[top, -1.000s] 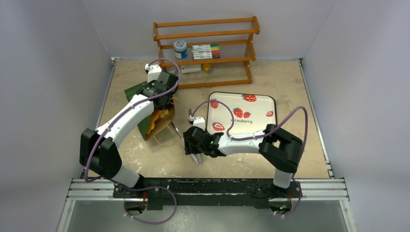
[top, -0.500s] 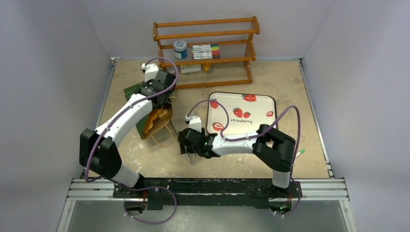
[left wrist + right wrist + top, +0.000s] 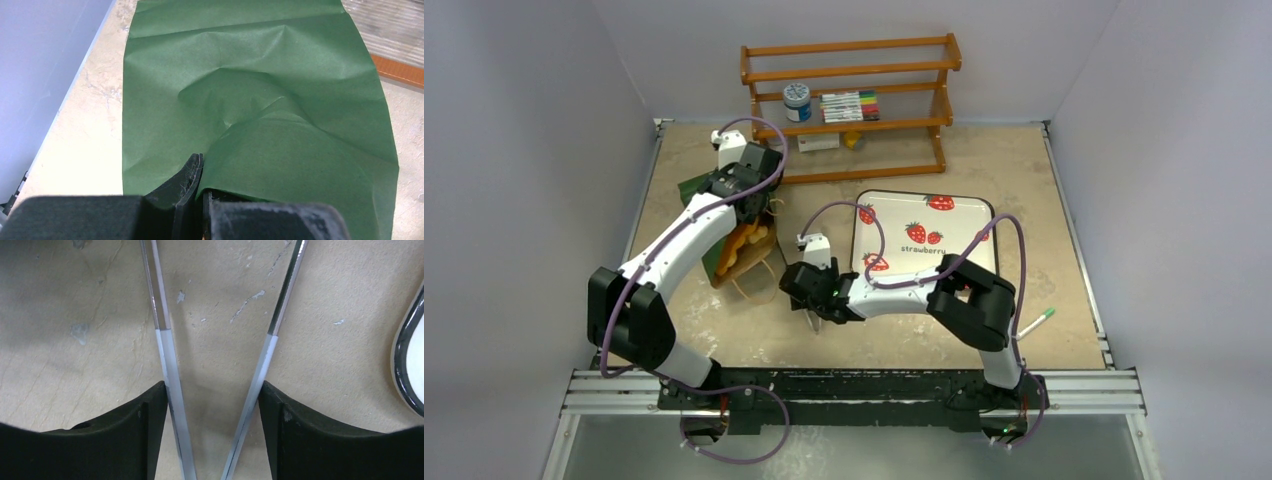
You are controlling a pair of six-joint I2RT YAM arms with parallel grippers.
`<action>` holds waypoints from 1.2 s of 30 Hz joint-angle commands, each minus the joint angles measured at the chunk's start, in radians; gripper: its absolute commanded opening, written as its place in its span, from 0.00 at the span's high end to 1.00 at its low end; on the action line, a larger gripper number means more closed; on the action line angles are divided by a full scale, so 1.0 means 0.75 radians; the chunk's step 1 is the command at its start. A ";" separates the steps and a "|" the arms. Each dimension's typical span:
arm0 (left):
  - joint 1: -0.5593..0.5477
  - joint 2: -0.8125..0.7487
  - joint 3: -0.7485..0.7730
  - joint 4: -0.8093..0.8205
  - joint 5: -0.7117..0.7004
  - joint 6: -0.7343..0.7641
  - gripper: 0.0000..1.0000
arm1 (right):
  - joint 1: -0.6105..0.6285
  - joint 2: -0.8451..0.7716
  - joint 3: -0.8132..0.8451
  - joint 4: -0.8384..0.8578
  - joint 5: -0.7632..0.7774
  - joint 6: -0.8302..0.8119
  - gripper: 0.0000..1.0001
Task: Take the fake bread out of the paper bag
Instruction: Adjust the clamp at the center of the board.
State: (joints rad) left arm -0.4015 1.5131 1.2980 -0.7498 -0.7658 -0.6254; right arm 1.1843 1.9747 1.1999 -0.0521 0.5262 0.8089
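The table (image 3: 1044, 200) is shared by one wooden rack (image 3: 945, 100) at the back, one strawberry-printed tray (image 3: 954, 222) on the right and one dark green paper bag (image 3: 692, 188), which lies flat on the left with its mouth turned toward the near edge. Two arms are counted.

The bag is pinched at the rim of its open mouth by the left gripper (image 3: 200, 172). Its jaws are pressed together on a raised fold of green paper. The fake bread (image 3: 746, 243) is seen as an orange-golden mass at the bag's mouth and is judged to be largely inside. How many pieces it holds cannot be told, and none is seen on the tray.

One pair of metal tongs (image 3: 165, 355) is held in the right gripper (image 3: 214, 390). Its fingers are closed against the outside of the two arms, which stay spread. The tongs are kept low over bare table between bag and tray, near the string handles but apart from them.

The step in hand is judged to be the approach, with the bag steadied and the tool brought up. The next move calls for the tongs to be carried to the mouth, set around one piece, then squeezed.

One jar (image 3: 796, 100) and one row of markers (image 3: 849, 105) stand on the rack. One loose green pen (image 3: 1036, 319) lies on the right.
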 commanded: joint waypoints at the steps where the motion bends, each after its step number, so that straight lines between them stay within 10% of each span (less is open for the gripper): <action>1: 0.058 -0.040 0.015 -0.057 -0.041 -0.010 1.00 | -0.008 0.154 -0.141 -0.303 -0.102 0.085 0.39; 10: 0.083 -0.058 -0.001 -0.036 -0.018 -0.009 1.00 | -0.004 0.079 -0.183 -0.317 -0.098 0.104 0.89; 14: 0.085 -0.058 -0.008 -0.025 -0.008 -0.011 1.00 | -0.004 0.071 -0.176 -0.329 -0.100 0.099 0.94; 36: 0.086 -0.045 -0.013 0.012 0.083 0.026 1.00 | -0.004 -0.378 -0.443 -0.106 -0.352 -0.007 0.63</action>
State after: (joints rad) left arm -0.3428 1.5032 1.2770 -0.7715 -0.7136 -0.6083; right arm 1.1816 1.7195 0.9325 -0.0818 0.3782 0.8482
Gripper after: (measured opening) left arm 0.010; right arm 0.346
